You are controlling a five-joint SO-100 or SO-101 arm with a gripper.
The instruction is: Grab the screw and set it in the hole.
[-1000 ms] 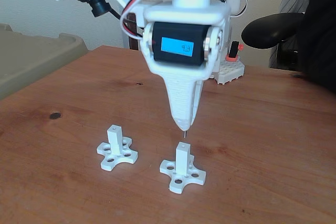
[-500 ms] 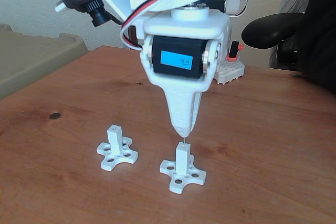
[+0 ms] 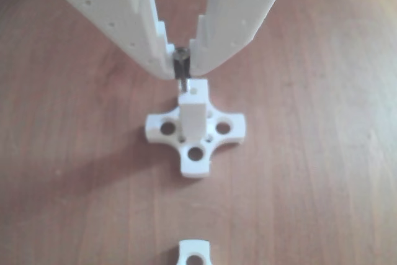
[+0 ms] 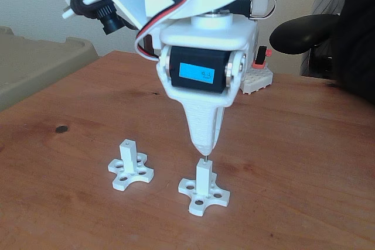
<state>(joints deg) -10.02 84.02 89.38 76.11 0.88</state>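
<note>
Near the camera in the fixed view, a white post on a cross-shaped base stands directly beneath the hand. The hand's two fingers are clamped together on the screw, gripping it at the dark head with the shank pointing down. In the other view the shank tip meets the post's end face at its rear left edge, just beside the hole and, as far as can be judged, not yet inside it. Seating the screw well likely calls for a slight sideways correction to centre the tip over the bore, a vertical shank, and a slow descent before the fingers part; releasing early could let the screw tip over.

On the left side of the fixed view stands a second post, apart from the first. Both rest on a reddish-brown wooden tabletop with a dark knot. Beyond the hand lie a white block, a black chair armrest and a pale wall.
</note>
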